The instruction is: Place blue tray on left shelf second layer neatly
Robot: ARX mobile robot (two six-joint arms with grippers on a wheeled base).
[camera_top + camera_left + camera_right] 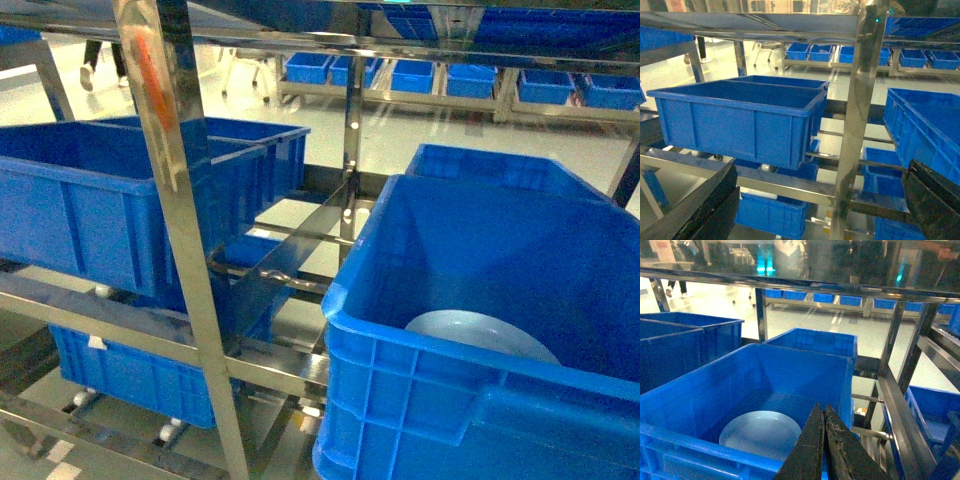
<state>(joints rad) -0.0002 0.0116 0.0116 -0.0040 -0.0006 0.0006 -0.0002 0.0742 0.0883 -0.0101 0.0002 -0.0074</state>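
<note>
Round pale-blue plastic tray (761,434) lay flat inside deep blue crate (700,400). Right fingers (821,450) pressed closed, empty; left fingers (705,210) spread apart. Crate wall may block the lift.

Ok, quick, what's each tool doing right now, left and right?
Left tool: open, fingers spread wide, holding nothing.
Right tool: shut, fingers pressed together, nothing between them; the blue tray lies in the crate below it.
</note>
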